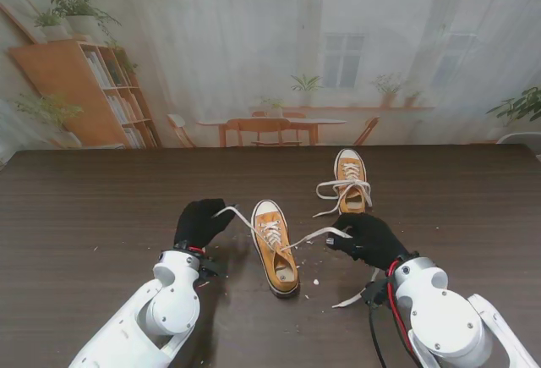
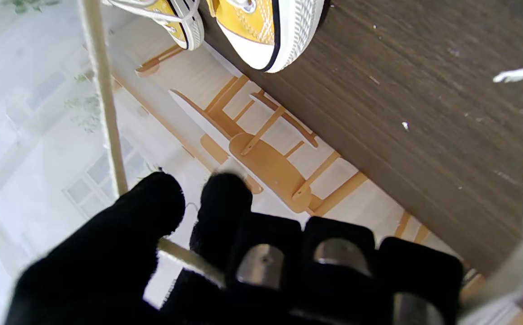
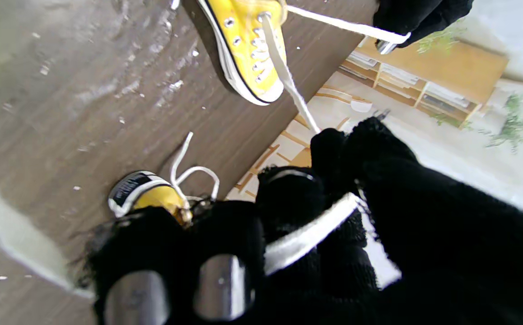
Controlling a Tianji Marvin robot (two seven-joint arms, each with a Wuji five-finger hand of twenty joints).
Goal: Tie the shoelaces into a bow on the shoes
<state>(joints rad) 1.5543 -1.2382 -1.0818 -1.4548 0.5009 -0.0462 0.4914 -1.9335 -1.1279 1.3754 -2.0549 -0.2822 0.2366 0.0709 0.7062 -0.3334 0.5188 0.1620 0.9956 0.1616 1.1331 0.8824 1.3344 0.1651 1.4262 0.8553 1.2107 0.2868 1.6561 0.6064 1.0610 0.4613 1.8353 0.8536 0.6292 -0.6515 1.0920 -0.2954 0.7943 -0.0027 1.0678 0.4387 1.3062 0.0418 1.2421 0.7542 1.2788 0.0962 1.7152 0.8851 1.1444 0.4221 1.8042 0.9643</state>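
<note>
I see two yellow shoes on the dark wood desk (image 1: 84, 216). The near shoe (image 1: 276, 249) lies at the centre of the stand view, toe pointing toward twelve o'clock, heel nearest to me. The far shoe (image 1: 350, 180) sits at about one o'clock from it, well apart, with its white laces (image 1: 342, 189) tied in a bow across its tongue and hanging onto the desk.

The left robot hand (image 1: 201, 222), in a black glove, is at nine o'clock of the near shoe, just beside it. It is opening around the left lace end (image 1: 241, 216), which runs taut from the eyelets to the fingers. In the left wrist view the lace (image 2: 103, 90) passes between thumb and forefinger.

The right robot hand (image 1: 369, 238), also gloved, is at three o'clock of the near shoe. It is closed on the right lace end (image 1: 314, 235), which stretches from the shoe to the fingers. The right wrist view shows the lace (image 3: 309, 232) crossing the palm, pinched between thumb and fingers, with a further length (image 3: 284, 67) reaching back to the shoe's eyelets.

A loose lace tail (image 1: 351, 300) lies on the desk near the right wrist, toward five o'clock of the shoe. Small white specks (image 1: 316, 282) are scattered on the desk beside the shoe's heel. No bow is formed on the near shoe yet.
</note>
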